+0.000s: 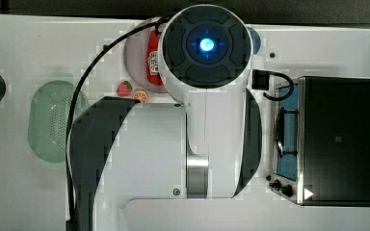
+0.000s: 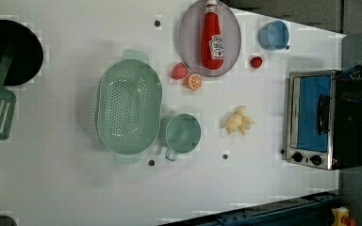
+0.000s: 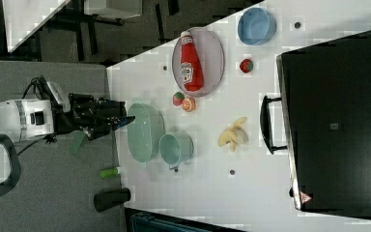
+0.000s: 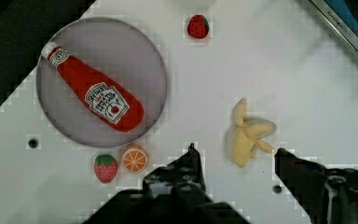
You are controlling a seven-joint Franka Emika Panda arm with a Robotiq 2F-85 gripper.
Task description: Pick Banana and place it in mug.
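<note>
Jaws apart, gripper [image 4: 235, 151] holds nothing, high over banana [image 4: 248, 132]. Banana probably light, soft, lumpy; grip across thick middle. Mug [image 2: 183, 133] on left view's middle.

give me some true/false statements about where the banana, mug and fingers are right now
1. The banana lies on the white table, outside the mug. True.
2. The mug holds an orange slice. False: the mug looks empty; the orange slice lies on the table beside a strawberry.
3. The gripper has its fingers apart with nothing between them. True.
4. The ketchup bottle stands upright on the table. False: it lies on its side on the round plate.
5. In the left view, the mug sits right next to the green basket. True.
</note>
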